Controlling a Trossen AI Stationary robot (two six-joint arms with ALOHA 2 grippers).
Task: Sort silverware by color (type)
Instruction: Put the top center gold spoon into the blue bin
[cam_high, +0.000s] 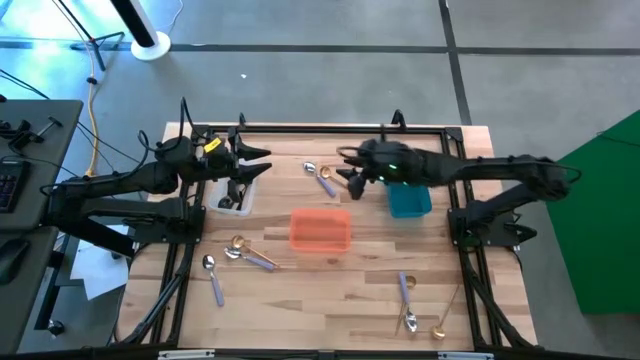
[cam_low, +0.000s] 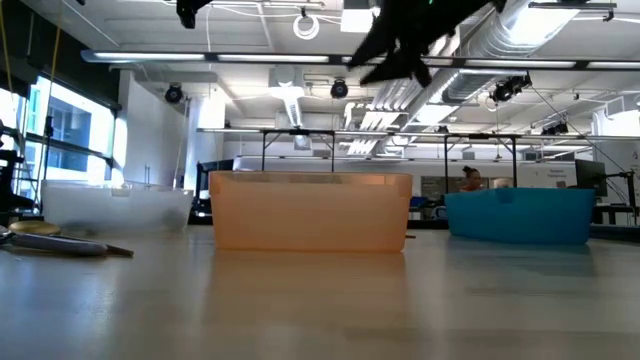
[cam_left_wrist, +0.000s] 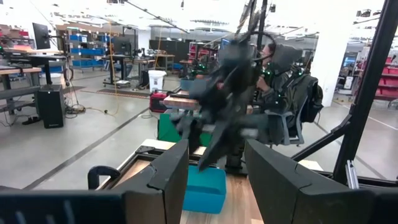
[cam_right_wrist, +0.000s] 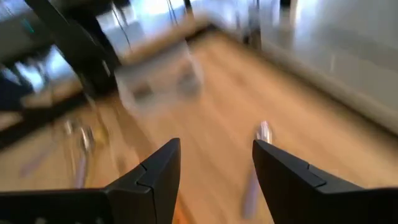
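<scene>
Spoons lie loose on the bench (cam_high: 330, 290): one pair (cam_high: 320, 175) beside the right hand (cam_high: 352, 180), a cluster (cam_high: 243, 252) and a single spoon (cam_high: 212, 276) left of the orange bin (cam_high: 320, 229), three more (cam_high: 412, 305) near the front right. The orange bin looks empty. The clear bin (cam_high: 233, 196) holds dark pieces under the left hand (cam_high: 252, 165). The teal bin (cam_high: 409, 200) sits under the right arm, its contents hidden. Both hands hang empty, fingers spread apart.

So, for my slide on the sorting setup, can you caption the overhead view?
Both grippers, left and right, open above a wooden table with scattered spoons and clear, orange and teal bins.
</scene>
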